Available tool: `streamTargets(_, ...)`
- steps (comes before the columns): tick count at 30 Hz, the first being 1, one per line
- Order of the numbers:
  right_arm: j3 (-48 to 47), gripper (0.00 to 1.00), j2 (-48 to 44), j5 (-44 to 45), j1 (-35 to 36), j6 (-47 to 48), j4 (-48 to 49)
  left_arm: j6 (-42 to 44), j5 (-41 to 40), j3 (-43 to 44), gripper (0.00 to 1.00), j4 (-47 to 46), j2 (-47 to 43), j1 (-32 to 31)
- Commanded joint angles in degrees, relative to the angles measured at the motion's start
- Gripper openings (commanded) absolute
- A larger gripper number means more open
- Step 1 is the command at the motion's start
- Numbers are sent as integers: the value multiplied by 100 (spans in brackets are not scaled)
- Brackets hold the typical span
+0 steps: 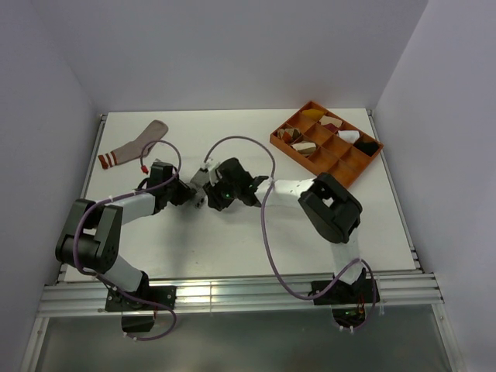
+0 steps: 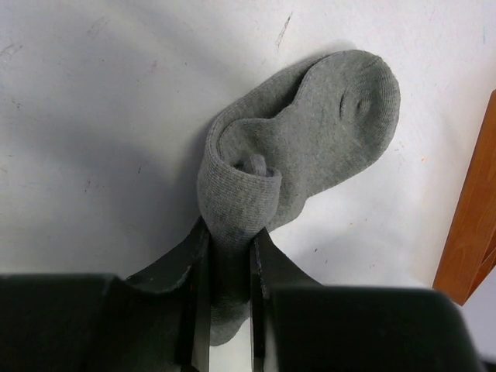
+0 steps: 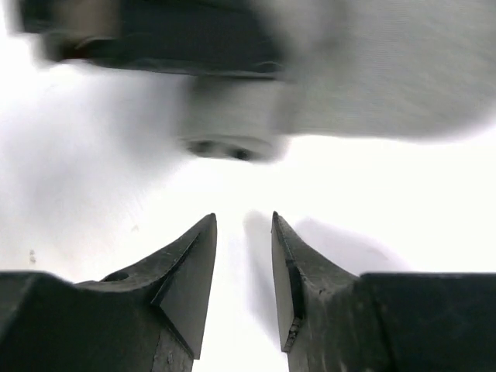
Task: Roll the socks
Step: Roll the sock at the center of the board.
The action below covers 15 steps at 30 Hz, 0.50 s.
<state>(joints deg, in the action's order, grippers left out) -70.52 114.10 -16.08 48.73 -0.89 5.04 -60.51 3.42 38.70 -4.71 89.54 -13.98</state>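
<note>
The left hand pinches the half-rolled grey sock, the right hand gapes narrowly, empty, and the pinkish-tan sock lies at ten o'clock.

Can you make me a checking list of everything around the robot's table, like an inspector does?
Surface: white table, a few small scuff marks in the left wrist view.
Job's things: grey sock partly rolled; pinkish-tan sock lying flat and unrolled at the far left, untouched.
Clutter: orange tray at the far right, with small cloth bundles in its compartments.
Grippers: left claw pinches the grey sock at its rolled end; right claw slightly open, holding nothing.
Cables: purple cables loop above both arms, clear of the socks.
Surroundings: pale walls on three sides; metal rail at the near edge.
</note>
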Motion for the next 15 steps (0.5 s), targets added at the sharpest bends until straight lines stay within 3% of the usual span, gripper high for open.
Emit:
streamTargets(1,-329,42,-381,709,-434,-754,-54,434,-70,-99,0,357,-121,-17)
streamTargets(11,-2140,41,832,2116,-522,-1783,-1337,724,422,-126,0,269,-191,-26)
streamTargets(15,-2361,45,1070,1907,-601,-2064,-1462,821,571,-143,0,234,-244,-52)
